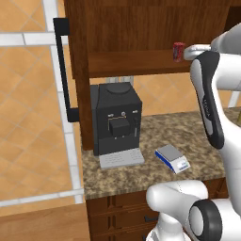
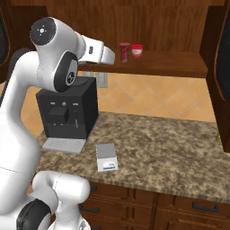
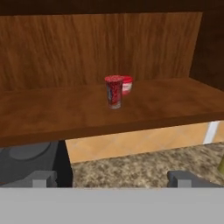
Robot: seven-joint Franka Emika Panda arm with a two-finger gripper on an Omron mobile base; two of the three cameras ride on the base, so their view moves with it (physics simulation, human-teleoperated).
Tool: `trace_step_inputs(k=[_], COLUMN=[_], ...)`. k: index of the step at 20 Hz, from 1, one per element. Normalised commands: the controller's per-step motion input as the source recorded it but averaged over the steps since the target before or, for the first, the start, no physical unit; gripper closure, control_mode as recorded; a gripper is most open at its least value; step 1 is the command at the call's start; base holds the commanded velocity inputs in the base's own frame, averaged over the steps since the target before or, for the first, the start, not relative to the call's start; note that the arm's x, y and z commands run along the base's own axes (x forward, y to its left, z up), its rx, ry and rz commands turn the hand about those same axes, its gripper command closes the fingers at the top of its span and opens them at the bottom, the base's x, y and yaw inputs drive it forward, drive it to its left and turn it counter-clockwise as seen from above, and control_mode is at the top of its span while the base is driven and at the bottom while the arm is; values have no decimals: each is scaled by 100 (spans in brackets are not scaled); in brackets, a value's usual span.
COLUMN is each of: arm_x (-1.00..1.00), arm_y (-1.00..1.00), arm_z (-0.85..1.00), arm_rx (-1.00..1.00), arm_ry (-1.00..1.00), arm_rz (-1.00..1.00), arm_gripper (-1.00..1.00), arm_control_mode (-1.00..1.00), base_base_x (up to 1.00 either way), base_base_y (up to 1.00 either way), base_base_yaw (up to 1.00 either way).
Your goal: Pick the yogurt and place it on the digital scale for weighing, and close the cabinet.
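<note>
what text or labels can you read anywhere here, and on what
Nothing is legible.
The digital scale has a small bluish mark on its white front edge, too small to read.
The arm link carries faint grey lettering, too blurred to read.
The red can shows a mottled pattern, no readable words.

Wall: we see orange diagonal tiles (image 1: 28,117) with white grout at nine o'clock.
Counter: speckled granite countertop (image 2: 166,148).
Drawers: brown lower drawers (image 2: 179,209) at six o'clock, handles possibly black.
</note>
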Motion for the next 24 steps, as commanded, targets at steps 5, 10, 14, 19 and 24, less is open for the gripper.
trace_step_inputs(k=[5, 10, 14, 19, 24], arm_x=[31, 29, 41, 46, 43], arm_y=[-1, -6, -19, -12, 0], arm_z=[0, 0, -1, -6, -1], arm_rx=[-1, -2, 0, 0, 0], arm_ry=[-1, -4, 0, 0, 1], arm_rz=[0, 0, 0, 0, 0], arm_gripper=[-100, -100, -100, -100, -100], arm_control_mode=[-100, -100, -100, -100, -100], base_base_x=[0, 0, 0, 0, 0], base_base_y=[0, 0, 0, 0, 0], base_base_yaw=[0, 0, 0, 0, 0])
